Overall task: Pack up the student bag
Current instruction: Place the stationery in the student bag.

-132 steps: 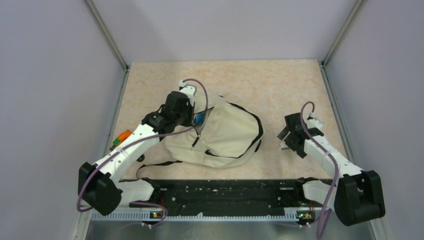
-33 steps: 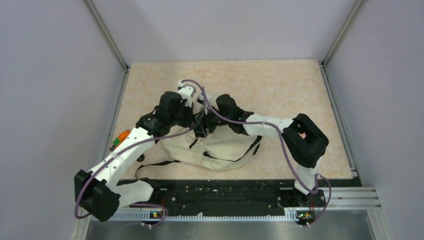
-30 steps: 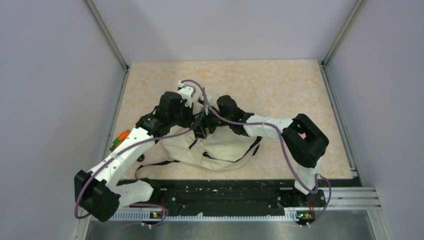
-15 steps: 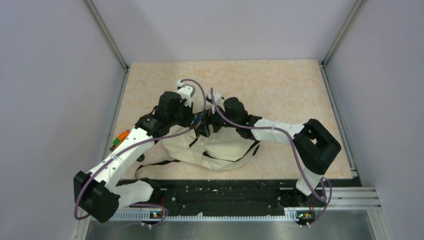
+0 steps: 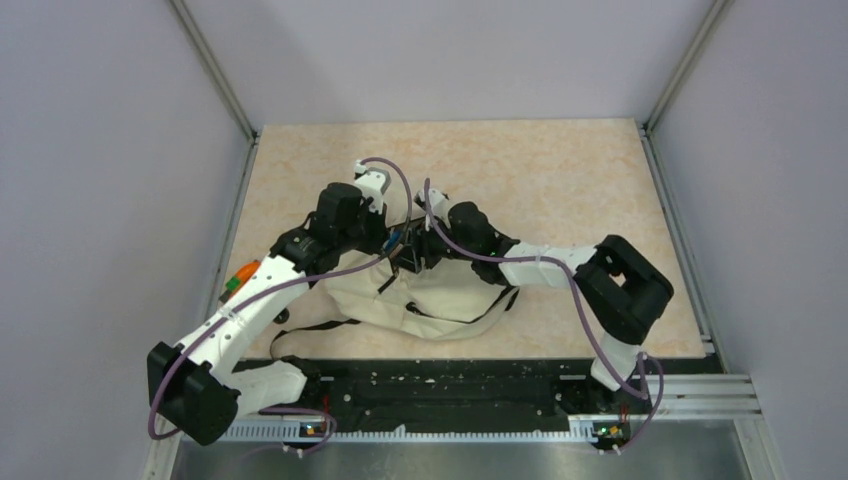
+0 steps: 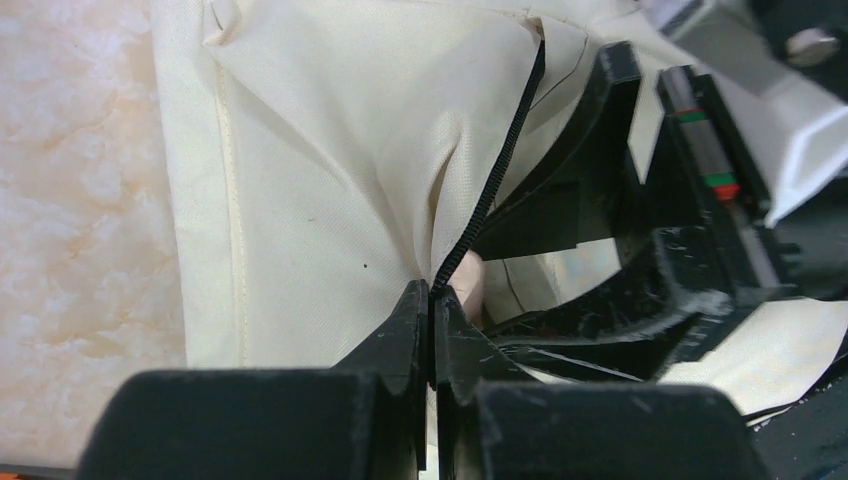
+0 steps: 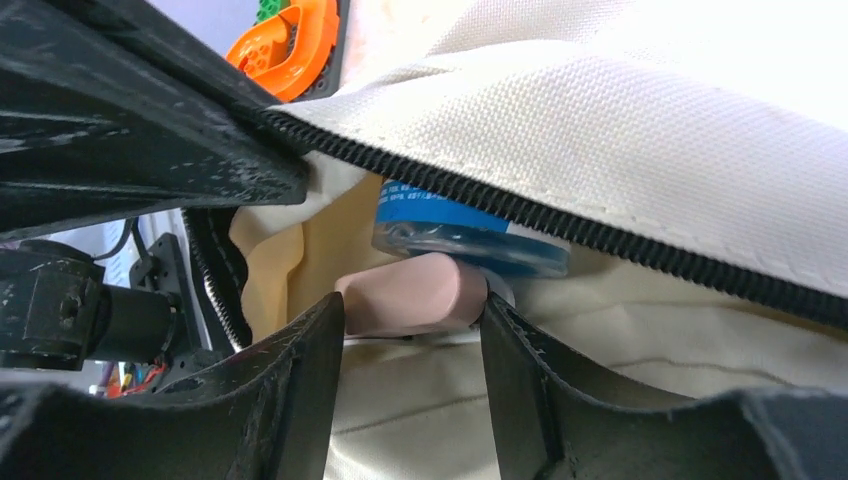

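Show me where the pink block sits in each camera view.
Top external: not visible; student bag mouth is covered.
Left wrist: pink block just beyond the shut left gripper.
Right wrist: centre, between the right gripper fingers.
Shared landmark, wrist views: the black zipper line.

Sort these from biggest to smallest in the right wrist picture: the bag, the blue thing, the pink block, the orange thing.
1. student bag, by far.
2. blue-labelled round thing and pink block: about alike, both partly hidden.
3. orange piece, though it is farther away and cut off.
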You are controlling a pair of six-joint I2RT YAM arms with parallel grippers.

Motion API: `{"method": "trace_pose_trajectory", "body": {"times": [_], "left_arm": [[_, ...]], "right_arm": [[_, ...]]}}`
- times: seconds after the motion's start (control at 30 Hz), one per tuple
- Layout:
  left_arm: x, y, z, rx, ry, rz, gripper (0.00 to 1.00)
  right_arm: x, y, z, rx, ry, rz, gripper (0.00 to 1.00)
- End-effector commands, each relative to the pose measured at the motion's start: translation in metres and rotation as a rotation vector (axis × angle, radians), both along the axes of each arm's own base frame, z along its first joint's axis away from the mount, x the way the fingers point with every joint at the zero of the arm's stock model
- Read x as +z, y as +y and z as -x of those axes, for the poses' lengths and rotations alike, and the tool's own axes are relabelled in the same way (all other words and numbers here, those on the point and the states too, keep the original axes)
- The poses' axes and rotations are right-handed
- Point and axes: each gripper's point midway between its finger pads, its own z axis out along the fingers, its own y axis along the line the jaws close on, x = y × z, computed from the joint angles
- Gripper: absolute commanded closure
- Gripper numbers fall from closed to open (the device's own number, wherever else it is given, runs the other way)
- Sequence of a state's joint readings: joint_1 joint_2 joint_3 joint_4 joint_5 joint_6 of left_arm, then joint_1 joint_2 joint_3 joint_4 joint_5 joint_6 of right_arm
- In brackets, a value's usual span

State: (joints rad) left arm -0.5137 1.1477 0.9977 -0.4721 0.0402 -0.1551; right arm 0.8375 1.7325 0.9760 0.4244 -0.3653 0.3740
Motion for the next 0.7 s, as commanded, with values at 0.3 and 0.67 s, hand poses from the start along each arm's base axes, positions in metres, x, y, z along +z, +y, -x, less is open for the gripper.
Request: {"method": "trace_pose_trajectory", "body": {"times": [0.3,0.67], "left_arm": [[0.032,-0.012,-0.01,-0.018,-0.103,0.076,1.0],[0.035,-0.003,-0.013,0.022,-0.125,0.053,1.0]], "right_arm": [[0.02,0.04,0.0,0.085,-0.046,-0.115,0.52],[0.038,-0.052,-0.002,-0.167,-0.115,0.099,0.18]]}}
